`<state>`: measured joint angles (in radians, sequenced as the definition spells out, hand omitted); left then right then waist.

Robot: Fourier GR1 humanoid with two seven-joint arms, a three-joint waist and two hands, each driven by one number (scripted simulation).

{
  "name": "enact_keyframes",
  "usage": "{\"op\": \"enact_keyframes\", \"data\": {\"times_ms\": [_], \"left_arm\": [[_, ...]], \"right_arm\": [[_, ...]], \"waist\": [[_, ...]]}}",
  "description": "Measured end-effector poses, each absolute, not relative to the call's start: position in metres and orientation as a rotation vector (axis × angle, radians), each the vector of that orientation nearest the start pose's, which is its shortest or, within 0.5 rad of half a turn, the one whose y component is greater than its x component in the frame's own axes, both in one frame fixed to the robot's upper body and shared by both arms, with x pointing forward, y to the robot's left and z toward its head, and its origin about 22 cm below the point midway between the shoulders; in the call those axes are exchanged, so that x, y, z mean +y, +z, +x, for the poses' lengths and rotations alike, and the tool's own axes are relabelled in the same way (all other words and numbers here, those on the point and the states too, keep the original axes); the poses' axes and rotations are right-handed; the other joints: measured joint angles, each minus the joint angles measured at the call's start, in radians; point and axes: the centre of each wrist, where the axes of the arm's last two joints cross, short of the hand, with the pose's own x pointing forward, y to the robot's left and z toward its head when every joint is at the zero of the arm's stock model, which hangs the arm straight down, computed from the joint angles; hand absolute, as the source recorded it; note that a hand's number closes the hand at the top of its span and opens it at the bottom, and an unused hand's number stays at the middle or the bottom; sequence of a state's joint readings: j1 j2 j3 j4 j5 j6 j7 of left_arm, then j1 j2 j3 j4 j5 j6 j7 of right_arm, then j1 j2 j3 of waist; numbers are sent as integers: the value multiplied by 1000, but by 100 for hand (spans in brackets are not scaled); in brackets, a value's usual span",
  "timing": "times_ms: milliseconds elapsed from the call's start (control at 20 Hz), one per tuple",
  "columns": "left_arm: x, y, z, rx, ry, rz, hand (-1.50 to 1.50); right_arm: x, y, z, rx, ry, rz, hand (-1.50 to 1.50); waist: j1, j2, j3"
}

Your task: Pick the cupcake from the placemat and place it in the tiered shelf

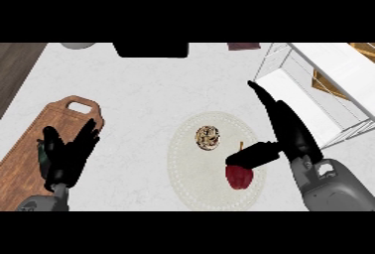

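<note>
The cupcake (208, 137) is small, tan and swirled, and sits near the upper middle of a round white placemat (196, 183). A red pepper-like item (239, 177) lies on the placemat's right half. My right hand (287, 130) is open at the placemat's right edge, fingers straight and pointing up toward the white tiered shelf (311, 84), thumb stretched left above the red item. It is to the right of the cupcake, not touching it. My left hand (67, 155) rests open at the lower left, fingers up, over a wooden board.
A brown wooden cutting board (44, 130) with a handle lies at the left. A black object (151, 49) and a grey round object (78, 45) sit at the counter's far edge. A dark small item (244, 46) lies near the shelf's top left.
</note>
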<state>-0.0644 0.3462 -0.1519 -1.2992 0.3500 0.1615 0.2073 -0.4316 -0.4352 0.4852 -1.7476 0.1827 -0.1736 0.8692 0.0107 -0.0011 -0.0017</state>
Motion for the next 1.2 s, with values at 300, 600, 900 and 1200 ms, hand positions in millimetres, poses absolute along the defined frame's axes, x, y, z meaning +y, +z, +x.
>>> {"op": "enact_keyframes", "data": {"times_ms": [300,600,900,1200], "left_arm": [[295,-30,249,-1111,39,91,0],[294,-33,246,-1114,40,89,0],[292,-27,248,-1114,44,95,0],[291,-27,250,-1106,42,97,0]], "right_arm": [[-125,127,298,-1162,660,-522,-150],[-95,109,309,-1080,729,-540,-150],[-82,96,310,-1017,770,-581,-150],[-72,83,302,-995,787,-640,-150]], "waist": [[0,1,1],[-2,1,1],[-5,1,1],[-8,0,1]]}}
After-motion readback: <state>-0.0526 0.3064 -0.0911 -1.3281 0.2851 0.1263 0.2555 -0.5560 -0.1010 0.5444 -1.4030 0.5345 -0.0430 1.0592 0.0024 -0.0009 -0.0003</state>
